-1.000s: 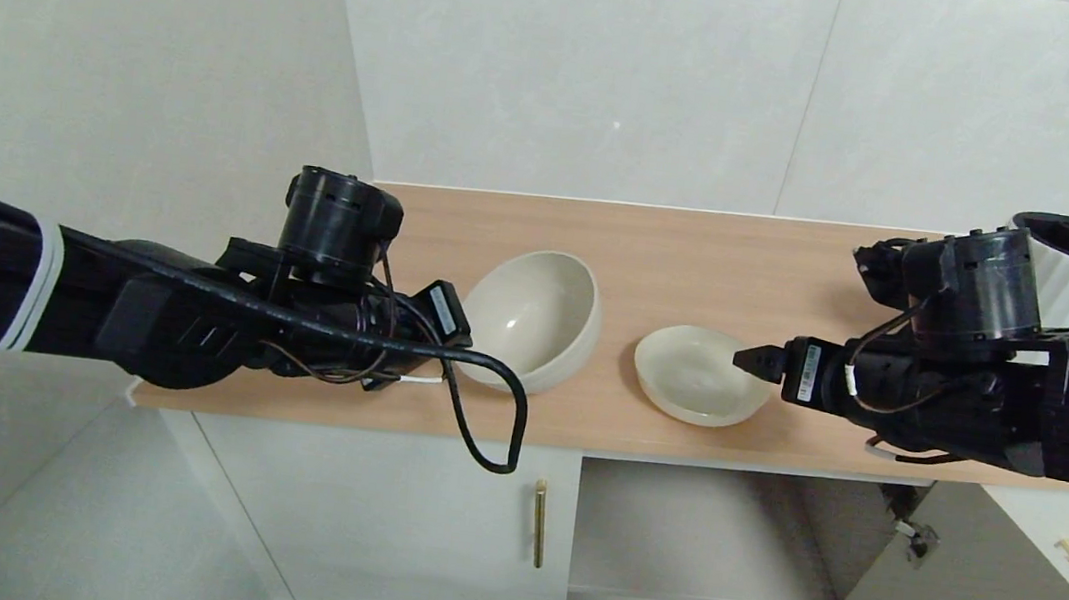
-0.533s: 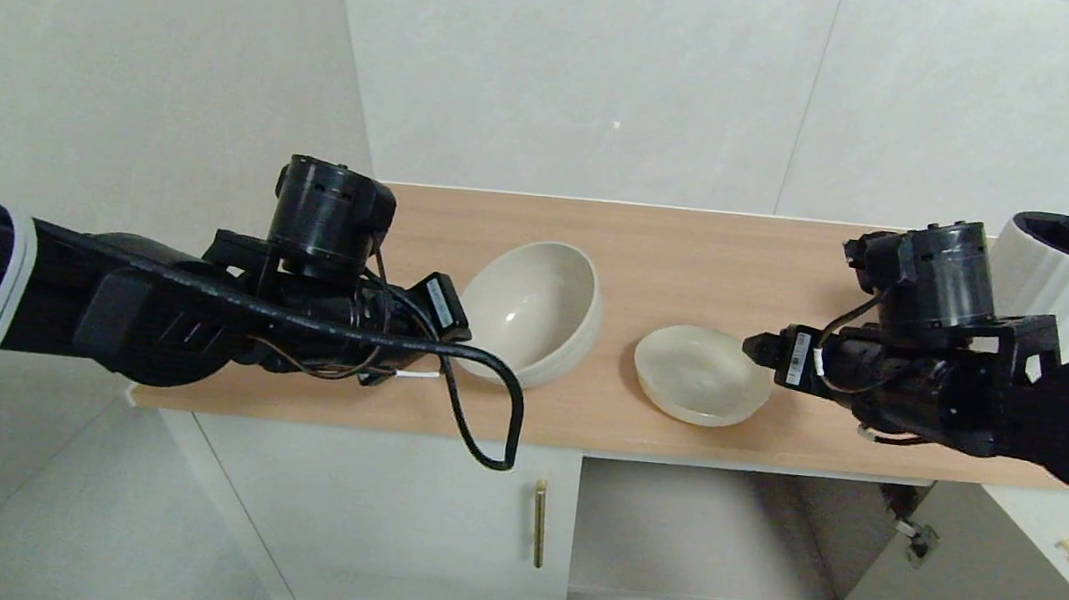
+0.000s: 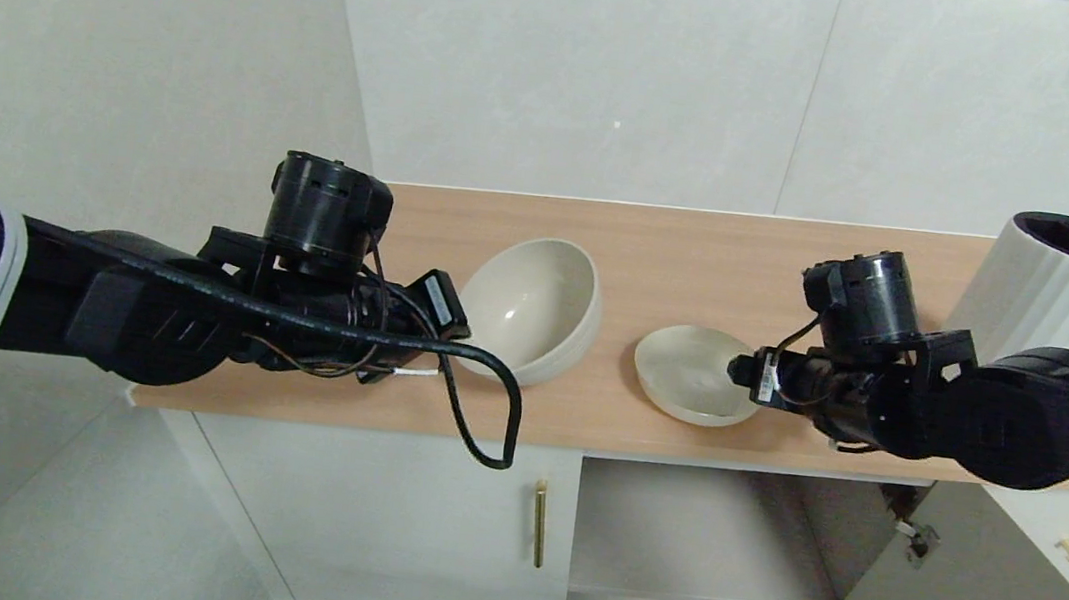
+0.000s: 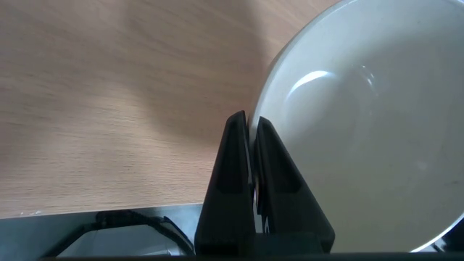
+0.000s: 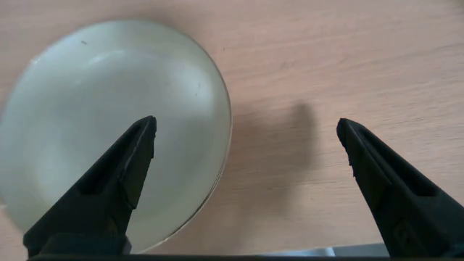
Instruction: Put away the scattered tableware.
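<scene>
Bowl (image 3: 533,310) and shallow dish (image 3: 699,374) lie apart on the counter (image 3: 701,249) in the head view. We see the bowl tilted, the left pincer (image 3: 462,332) at its rim, and the right pincer (image 3: 738,369) at the dish's edge.

In the left wrist view, our left pincer (image 4: 250,138) is clamped on the bowl's rim, with bare counter beside it.

In the right wrist view, the right pincer (image 5: 246,156) is spread wide. One finger is over the dish, the dish's rim lies between the fingers, and bare counter lies under the other.

Far side of the large bowl (image 4: 362,123) past the left wrist view's edge.
</scene>
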